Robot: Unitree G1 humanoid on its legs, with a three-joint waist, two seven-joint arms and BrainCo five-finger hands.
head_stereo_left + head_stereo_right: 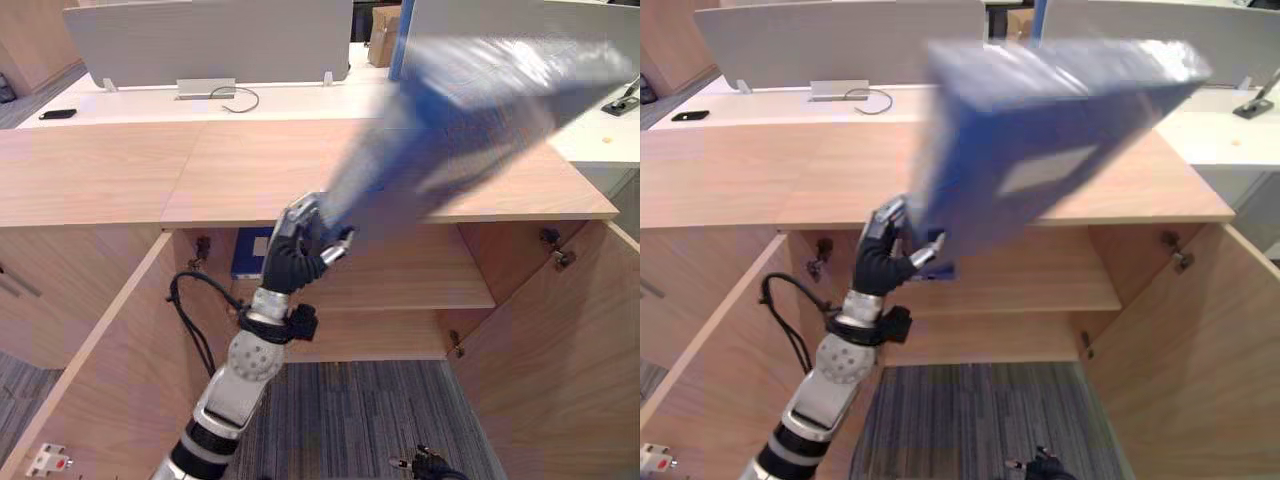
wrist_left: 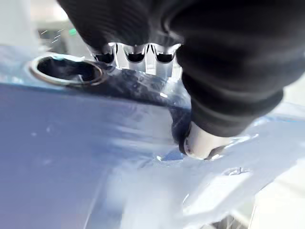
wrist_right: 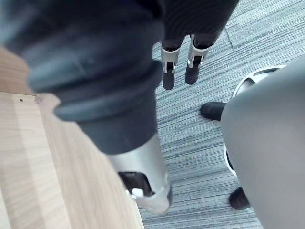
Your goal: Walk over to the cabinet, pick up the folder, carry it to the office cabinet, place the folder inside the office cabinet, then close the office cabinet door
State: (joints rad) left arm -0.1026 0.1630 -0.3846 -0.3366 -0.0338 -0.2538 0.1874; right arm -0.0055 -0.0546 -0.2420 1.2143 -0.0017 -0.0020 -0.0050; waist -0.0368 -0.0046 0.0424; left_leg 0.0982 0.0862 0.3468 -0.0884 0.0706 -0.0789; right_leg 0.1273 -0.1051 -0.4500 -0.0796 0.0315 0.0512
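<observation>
High over the front of the open cabinet (image 1: 300, 170), the blue folder (image 1: 1040, 150) is held up at a slant, its far end raised well clear of the wooden top. It is not yet inside. The left hand (image 1: 885, 262) has it by the lower corner alone. In the left wrist view the fingers (image 2: 136, 52) curl over the spine beside the round finger hole, and the thumb (image 2: 202, 143) presses into the cover from the other side. The right hand (image 3: 109, 71) hangs over the carpet by a wooden panel, its fingers (image 3: 167, 71) loosely straight and holding nothing.

Below the folder both doors stand swung out, the left door (image 1: 110, 370) and the right door (image 1: 560, 360), and a shelf (image 1: 420, 280) runs across the inside. Something blue (image 1: 250, 252) already stands at the back left of that shelf, just behind the left hand.

The main risk, as I judge it, is the grip. Most of the folder's weight sits far out from a one-corner pinch, so it could swivel or slide free on the way down. The folder also has to drop below the top's front edge before going in. Brought in too high or too slanted, it would likely strike that edge or a door, or knock the blue thing on the shelf.
</observation>
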